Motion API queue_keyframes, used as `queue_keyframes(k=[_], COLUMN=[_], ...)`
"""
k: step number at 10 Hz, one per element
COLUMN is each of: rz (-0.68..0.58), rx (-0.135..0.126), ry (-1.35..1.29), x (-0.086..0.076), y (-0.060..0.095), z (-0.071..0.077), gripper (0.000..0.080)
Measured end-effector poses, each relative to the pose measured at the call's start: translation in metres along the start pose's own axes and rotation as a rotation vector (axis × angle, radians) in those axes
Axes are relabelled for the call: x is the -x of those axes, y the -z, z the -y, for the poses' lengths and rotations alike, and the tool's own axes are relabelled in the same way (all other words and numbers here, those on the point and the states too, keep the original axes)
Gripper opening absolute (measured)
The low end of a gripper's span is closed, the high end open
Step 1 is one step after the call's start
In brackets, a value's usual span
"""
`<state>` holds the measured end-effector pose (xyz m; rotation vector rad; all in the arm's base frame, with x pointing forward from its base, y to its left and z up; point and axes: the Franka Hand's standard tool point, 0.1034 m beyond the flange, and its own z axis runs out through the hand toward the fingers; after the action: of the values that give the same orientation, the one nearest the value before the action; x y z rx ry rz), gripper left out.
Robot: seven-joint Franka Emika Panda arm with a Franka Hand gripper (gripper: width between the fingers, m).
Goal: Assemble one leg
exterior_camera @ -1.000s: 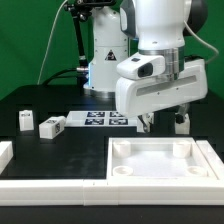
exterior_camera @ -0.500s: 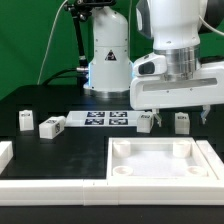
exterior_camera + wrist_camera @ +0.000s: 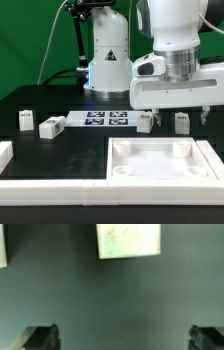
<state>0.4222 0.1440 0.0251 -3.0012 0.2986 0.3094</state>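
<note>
You will find no word, number or brand that can be read in either view. Besides a small triangular sign on the robot's base, the only signs are black-and-white square marker tags, several on the marker board (image 3: 105, 119) and others on the little white blocks around it. Their patterns are too small to make out.

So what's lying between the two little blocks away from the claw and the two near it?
The flat white marker board, seen in the exterior view.
</note>
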Motion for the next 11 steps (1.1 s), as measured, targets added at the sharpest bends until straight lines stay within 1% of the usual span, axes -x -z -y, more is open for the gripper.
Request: queue_keyframes(k=[2,3,5,6,8,9,11], rz=[0.135,0.231,0.416,0.473,0.665,0.740,0.770], rx=[0.024,0.040,0.061,0.067,0.093,0.100,0.099], ry=[0.007,0.008,0.003,-0.002,-0.005,-0.004,0.001], x=[0.010,0.016,0.021,0.022,0.031,0.030,0.029], y=[-0.006,-0.007,-0.011,-0.015,-0.020,-0.023,-0.026], z=[0.004,0.002,0.000,-0.001,-0.002,-0.001,0.000], gripper=[0.0649,0.0649,0.0649,0.0649,0.0649,0.0649,0.0649])
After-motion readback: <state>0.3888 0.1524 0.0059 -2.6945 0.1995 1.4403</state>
